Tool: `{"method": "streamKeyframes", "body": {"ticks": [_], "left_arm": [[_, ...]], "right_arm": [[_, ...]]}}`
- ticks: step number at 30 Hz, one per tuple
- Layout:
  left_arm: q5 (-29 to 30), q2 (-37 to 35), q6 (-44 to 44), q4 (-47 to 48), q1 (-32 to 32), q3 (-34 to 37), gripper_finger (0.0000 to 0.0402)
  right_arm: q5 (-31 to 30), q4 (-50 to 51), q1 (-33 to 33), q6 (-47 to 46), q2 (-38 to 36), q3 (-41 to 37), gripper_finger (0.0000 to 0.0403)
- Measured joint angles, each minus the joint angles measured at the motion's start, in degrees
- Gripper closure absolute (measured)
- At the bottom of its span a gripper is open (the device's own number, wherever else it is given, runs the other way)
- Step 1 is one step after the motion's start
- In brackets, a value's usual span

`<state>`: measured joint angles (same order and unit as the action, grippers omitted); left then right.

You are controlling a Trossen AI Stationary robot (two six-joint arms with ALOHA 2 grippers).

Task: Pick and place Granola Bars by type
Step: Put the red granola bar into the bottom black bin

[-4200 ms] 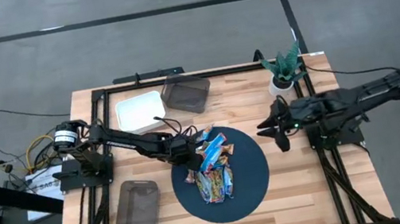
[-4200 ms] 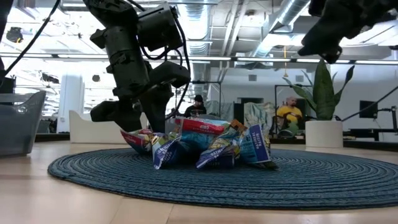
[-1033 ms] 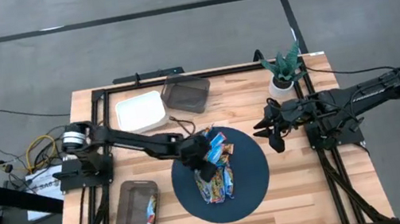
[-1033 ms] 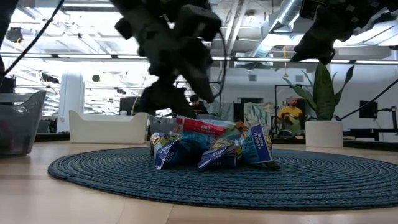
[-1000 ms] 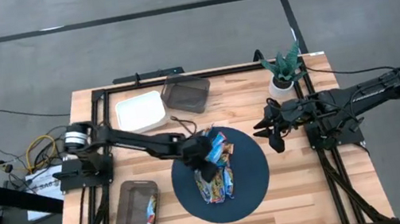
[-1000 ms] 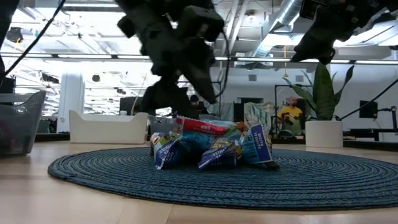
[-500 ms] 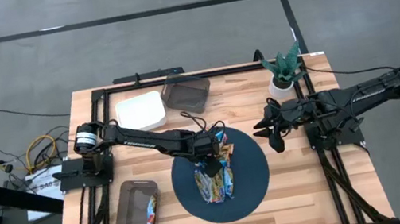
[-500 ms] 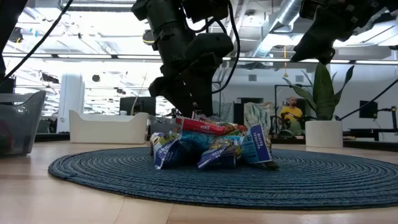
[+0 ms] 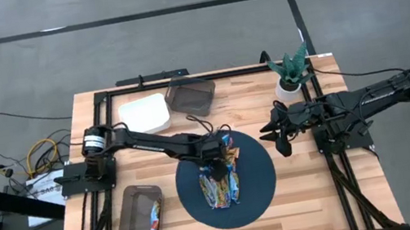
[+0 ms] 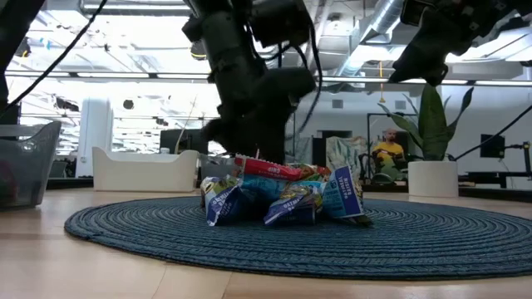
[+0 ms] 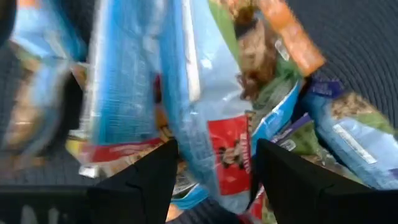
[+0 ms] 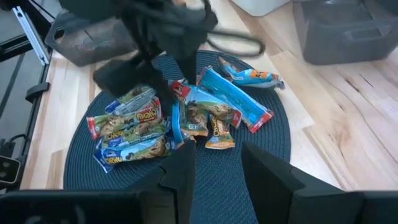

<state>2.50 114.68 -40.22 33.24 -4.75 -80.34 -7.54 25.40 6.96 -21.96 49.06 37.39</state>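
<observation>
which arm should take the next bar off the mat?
Left. Its claw is open right over the granola bar pile on the round mat; the right claw hangs off the mat's edge.

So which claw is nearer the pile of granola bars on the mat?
The left. The left claw hangs over the pile of granola bars on the round mat, its fingers open. The right claw waits off the mat's edge, toward the potted plant.

- A round dark blue woven mat (image 9: 259, 185) lies at the table's centre.
- A white tray (image 9: 145, 114) and a dark bin (image 9: 190, 96) sit upper centre-left.
- A see-through plastic bin (image 9: 135, 217) sits lower left.
- A potted plant (image 9: 291, 68) stands upper right.
</observation>
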Motion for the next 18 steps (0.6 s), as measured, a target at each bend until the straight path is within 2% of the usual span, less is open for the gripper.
{"method": "streamKeyframes", "body": {"ticks": [8, 18], "left_arm": [[3.88, 0.16, -1.86, 2.19, -0.01, 0.00, 0.0202], [4.18, 0.06, -0.42, 2.42, 0.09, -3.66, 0.0291]], "right_arm": [[-0.03, -0.14, 0.00, 0.00, 0.00, 0.00, 0.0280], [-0.01, -0.14, -0.02, -0.02, 0.00, 0.00, 0.0280]]}}
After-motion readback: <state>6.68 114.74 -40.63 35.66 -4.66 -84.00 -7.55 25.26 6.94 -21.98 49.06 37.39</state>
